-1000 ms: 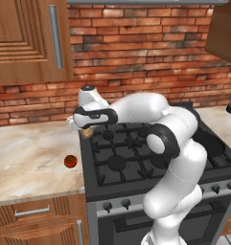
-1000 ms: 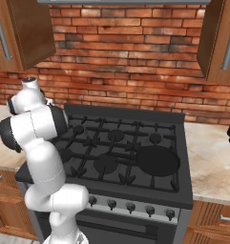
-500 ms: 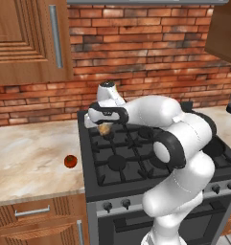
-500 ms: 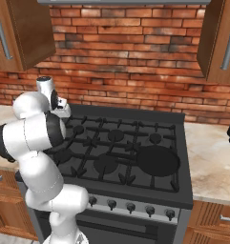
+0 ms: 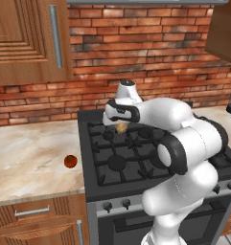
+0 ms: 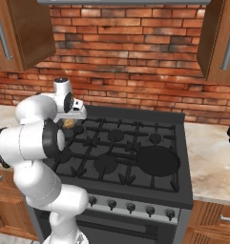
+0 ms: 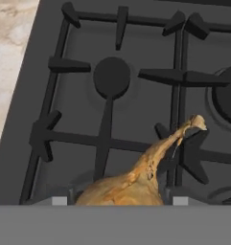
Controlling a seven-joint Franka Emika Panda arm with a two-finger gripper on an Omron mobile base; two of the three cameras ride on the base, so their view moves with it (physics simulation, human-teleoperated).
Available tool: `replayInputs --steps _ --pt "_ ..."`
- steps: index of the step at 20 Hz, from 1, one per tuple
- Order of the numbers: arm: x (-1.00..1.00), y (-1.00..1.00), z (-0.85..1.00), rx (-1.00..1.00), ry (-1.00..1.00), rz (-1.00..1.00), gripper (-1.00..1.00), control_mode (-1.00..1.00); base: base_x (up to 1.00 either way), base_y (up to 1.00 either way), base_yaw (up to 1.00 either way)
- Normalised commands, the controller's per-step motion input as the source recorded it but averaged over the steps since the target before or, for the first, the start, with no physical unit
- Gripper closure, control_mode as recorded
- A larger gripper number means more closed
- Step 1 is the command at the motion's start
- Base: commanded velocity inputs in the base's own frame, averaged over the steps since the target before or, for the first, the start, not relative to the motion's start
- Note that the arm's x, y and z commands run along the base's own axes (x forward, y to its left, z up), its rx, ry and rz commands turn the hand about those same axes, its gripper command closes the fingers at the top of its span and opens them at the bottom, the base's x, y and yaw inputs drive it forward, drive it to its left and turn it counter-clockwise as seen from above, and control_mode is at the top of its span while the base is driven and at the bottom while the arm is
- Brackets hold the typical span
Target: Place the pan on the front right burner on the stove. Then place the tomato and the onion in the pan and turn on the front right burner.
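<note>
My gripper (image 5: 121,122) is shut on the onion (image 5: 121,127), a tan-yellow bulb hanging above the back left grates of the stove (image 5: 112,165). In the right base view the onion (image 6: 68,123) shows under the hand, over the stove's (image 6: 117,143) left side. In the hand view the onion (image 7: 131,184) sits between the fingertips (image 7: 59,200), stalk pointing up right, with a burner (image 7: 112,76) below. The black pan (image 6: 157,161) rests on the front right burner. The red tomato (image 5: 70,161) lies on the counter left of the stove.
A marble counter (image 5: 26,158) runs left of the stove and another stretch (image 6: 209,157) lies to its right. Black knobs (image 6: 130,207) line the steel front. A brick wall stands behind, with wooden cabinets (image 5: 26,38) above.
The arm has swung right, carrying the onion from the counter's edge to above the stove's back left grates. The tomato and pan have stayed put.
</note>
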Motion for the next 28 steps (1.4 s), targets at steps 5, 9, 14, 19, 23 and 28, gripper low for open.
replayInputs --steps 5,9,14,19,23,28 --pt "0.00 -0.81 0.00 0.00 0.02 -0.06 1.00 -1.00 0.00 0.00 0.00" --pt "0.00 -0.81 0.00 0.00 0.03 -0.06 1.00 -1.00 0.00 0.00 0.00" --pt "0.00 -0.77 0.04 0.00 0.04 -0.08 1.00 -1.00 0.00 0.00 0.00" --pt "0.00 -0.75 0.04 0.00 0.04 -0.09 1.00 -1.00 0.00 0.00 0.00" --pt "0.00 -0.78 0.01 0.00 0.06 -0.08 1.00 -1.00 0.00 0.00 0.00" --pt "0.00 -0.72 0.02 0.00 0.05 -0.07 1.00 -1.00 0.00 0.00 0.00"
